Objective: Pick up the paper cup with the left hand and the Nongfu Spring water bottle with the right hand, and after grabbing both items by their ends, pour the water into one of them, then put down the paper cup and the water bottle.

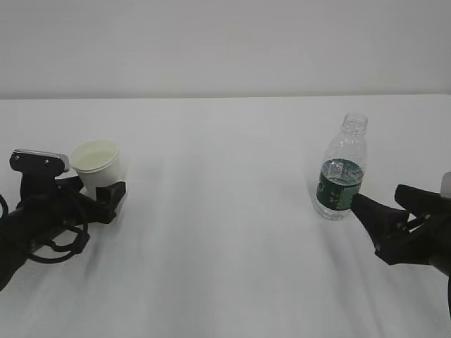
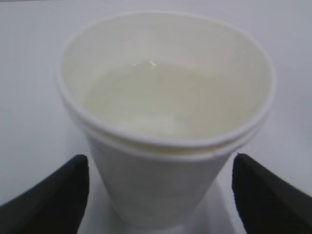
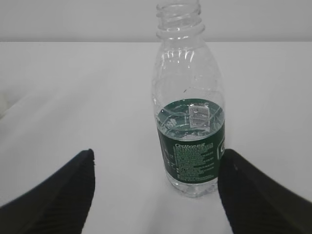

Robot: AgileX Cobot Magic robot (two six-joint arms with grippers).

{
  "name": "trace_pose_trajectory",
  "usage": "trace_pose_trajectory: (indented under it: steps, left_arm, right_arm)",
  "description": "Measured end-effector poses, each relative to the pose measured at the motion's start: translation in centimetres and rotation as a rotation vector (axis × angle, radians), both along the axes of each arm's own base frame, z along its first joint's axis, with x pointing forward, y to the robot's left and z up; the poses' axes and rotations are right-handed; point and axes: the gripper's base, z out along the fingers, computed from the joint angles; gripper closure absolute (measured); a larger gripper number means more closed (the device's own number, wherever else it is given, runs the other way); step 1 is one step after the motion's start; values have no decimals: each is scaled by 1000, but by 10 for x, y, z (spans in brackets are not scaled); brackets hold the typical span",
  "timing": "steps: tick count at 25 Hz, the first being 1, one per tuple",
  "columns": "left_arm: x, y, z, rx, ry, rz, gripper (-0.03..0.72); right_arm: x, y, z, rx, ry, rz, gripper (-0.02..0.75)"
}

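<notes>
White tabletop carried the paper cup upright at far left, the left hand just beside it. Its wrist view showed fingers spread either side of the cup. Right wrist view: right hand's fingers spread, the bottle upright between them, slightly farther.

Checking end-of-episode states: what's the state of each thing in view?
cup: upright on the table, liquid inside, fingers either side, not gripped
bottle: upright, capless, part full, standing free
left gripper: open around the cup's base
right gripper: open, just short of the bottle
</notes>
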Motion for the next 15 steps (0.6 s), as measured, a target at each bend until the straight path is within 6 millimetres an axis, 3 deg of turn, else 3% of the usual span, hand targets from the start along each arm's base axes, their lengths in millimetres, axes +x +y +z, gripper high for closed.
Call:
trace_pose_trajectory:
  steps: [10,15]
  left_arm:
    - [-27,6,22,-5,3,44,64]
    - [-31,-7,43,-27,-55,34,87]
  right_arm:
    - [0,1,0,1,-2,6,149]
    - [0,0,4,29,-10,-1,149]
